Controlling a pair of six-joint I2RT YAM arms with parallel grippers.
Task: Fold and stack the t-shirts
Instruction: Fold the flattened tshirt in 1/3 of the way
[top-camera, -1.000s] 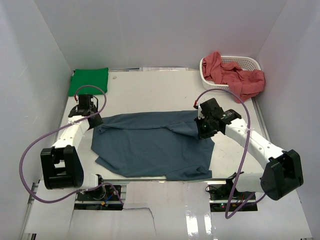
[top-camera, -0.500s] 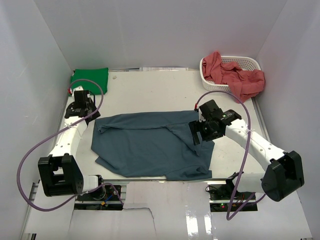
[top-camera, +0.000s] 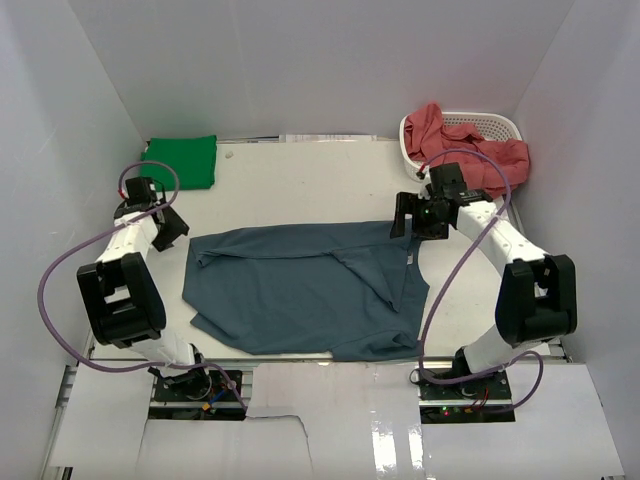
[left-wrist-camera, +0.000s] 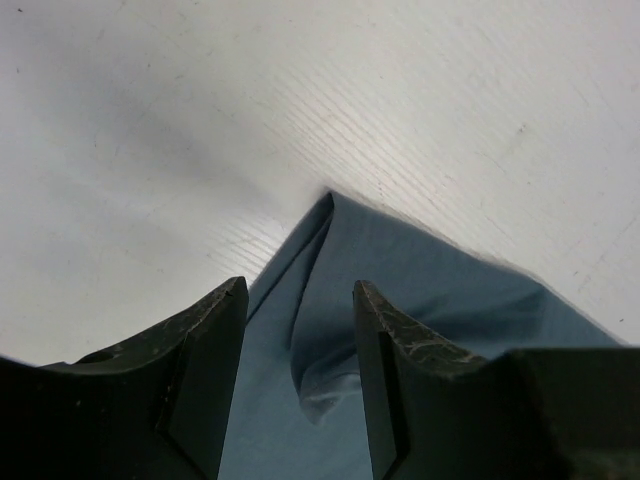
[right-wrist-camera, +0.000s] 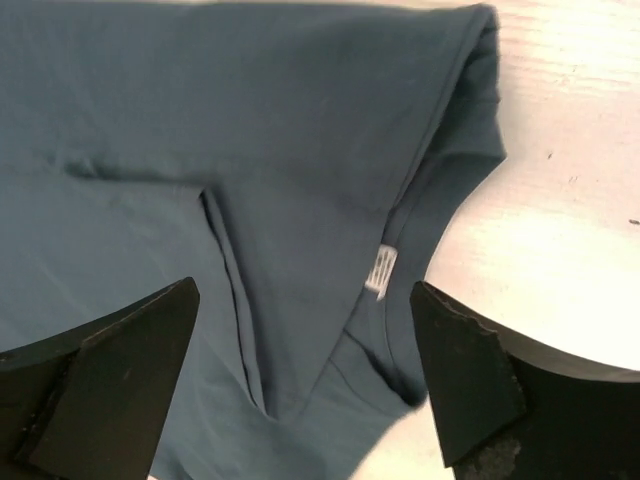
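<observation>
**Blue shirt spread flat, both claws apart**

The slate blue t-shirt lies spread across the middle of the tabletop. Its right part is folded over, and the neck label shows. The left claw hovers just beside the shirt's far-left corner, fingers apart and gripping no cloth. The right claw hangs over the collar at the far-right corner, fingers spread wide and empty. A bright green t-shirt sits folded at the far left. Salmon red t-shirts spill from the white basket at the far right.
</observation>
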